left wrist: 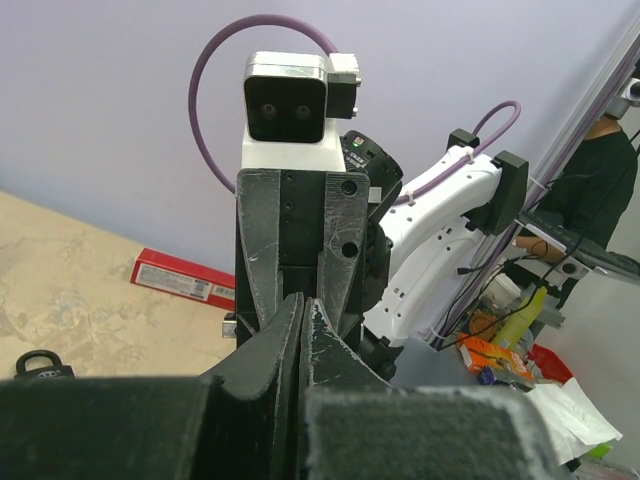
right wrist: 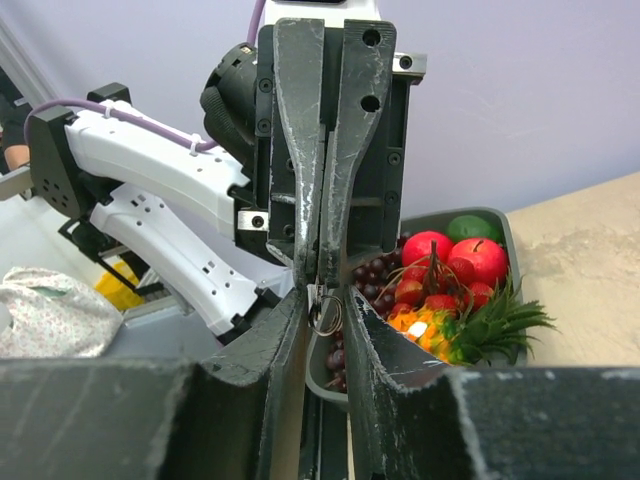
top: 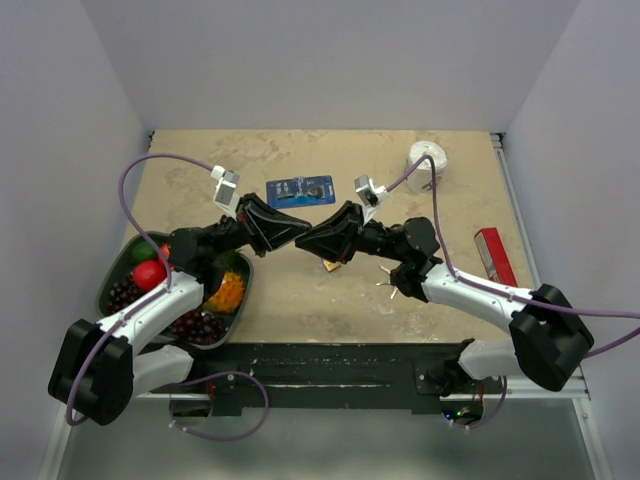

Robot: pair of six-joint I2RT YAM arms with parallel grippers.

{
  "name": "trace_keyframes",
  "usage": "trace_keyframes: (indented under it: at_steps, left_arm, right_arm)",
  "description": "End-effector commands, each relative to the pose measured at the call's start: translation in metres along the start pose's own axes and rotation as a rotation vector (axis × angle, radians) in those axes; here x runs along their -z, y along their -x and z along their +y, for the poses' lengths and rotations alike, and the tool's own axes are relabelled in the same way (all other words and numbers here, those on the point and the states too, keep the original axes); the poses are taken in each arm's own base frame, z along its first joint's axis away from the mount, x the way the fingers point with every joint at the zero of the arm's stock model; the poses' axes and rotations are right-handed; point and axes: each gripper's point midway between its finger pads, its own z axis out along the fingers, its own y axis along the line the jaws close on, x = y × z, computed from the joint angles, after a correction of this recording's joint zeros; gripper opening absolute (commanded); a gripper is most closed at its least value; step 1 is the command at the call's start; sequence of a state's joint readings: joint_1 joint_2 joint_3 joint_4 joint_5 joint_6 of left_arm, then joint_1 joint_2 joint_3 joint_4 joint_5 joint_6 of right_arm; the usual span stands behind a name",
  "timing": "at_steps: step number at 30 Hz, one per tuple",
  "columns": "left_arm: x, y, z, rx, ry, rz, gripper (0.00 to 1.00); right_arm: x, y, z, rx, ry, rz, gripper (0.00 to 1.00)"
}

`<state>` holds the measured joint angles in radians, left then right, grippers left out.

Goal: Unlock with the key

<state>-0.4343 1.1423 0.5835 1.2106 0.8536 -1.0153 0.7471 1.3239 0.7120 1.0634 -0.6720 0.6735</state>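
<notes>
Evidently a handover: at mid-frame of the right wrist view, the left claw (right wrist: 318,275) is pinched tight on the key (right wrist: 325,318), only its silver ring showing. The right claw (right wrist: 326,300) stands part-open around that ring, presumably to take it.

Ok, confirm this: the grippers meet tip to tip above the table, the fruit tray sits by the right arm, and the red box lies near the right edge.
One error: the fruit tray sits by the left arm, not the right; the top view shows it. The left gripper and right gripper do meet tip to tip, with the red box near the right edge.
</notes>
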Motion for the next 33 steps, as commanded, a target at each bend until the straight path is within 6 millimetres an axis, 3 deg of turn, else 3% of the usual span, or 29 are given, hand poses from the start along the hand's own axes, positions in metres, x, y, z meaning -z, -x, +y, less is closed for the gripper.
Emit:
trace_keyframes:
  at_steps: [1,5,12,21,23,24,29,30,33]
  left_arm:
    - [-0.001,0.007,-0.014,-0.062,-0.052,-0.024,0.0]
    - [-0.001,0.007,-0.015,-0.06,-0.051,-0.028,0.0]
    - [-0.003,0.011,-0.013,-0.069,-0.045,-0.041,0.0]
    - [-0.005,0.018,0.004,-0.108,0.038,-0.069,0.0]
    - [-0.005,0.023,0.012,-0.145,0.096,-0.069,0.17]
    - [-0.006,0.024,0.014,-0.155,0.11,-0.065,0.39]
    - [-0.001,0.036,0.023,-0.213,0.214,-0.082,0.94]
    - [0.0,0.037,0.023,-0.218,0.225,-0.087,0.99]
    - [0.003,0.043,0.03,-0.225,0.287,-0.106,0.99]
  right_arm:
    - [-0.006,0.02,0.008,0.032,0.03,-0.067,0.23]
    - [-0.006,0.019,0.007,0.031,0.028,-0.066,0.19]
    - [-0.005,0.016,0.007,0.022,0.029,-0.058,0.0]
    - [-0.001,0.011,0.0,0.008,-0.011,-0.062,0.0]
    - [0.002,0.009,-0.003,-0.002,-0.034,-0.063,0.0]
    - [0.003,0.01,-0.006,0.006,-0.051,-0.068,0.0]
    - [0.007,0.006,-0.015,0.006,-0.106,-0.053,0.0]
    - [0.008,0.006,-0.015,0.007,-0.11,-0.05,0.0]
    - [0.011,0.004,-0.02,0.003,-0.136,-0.044,0.0]
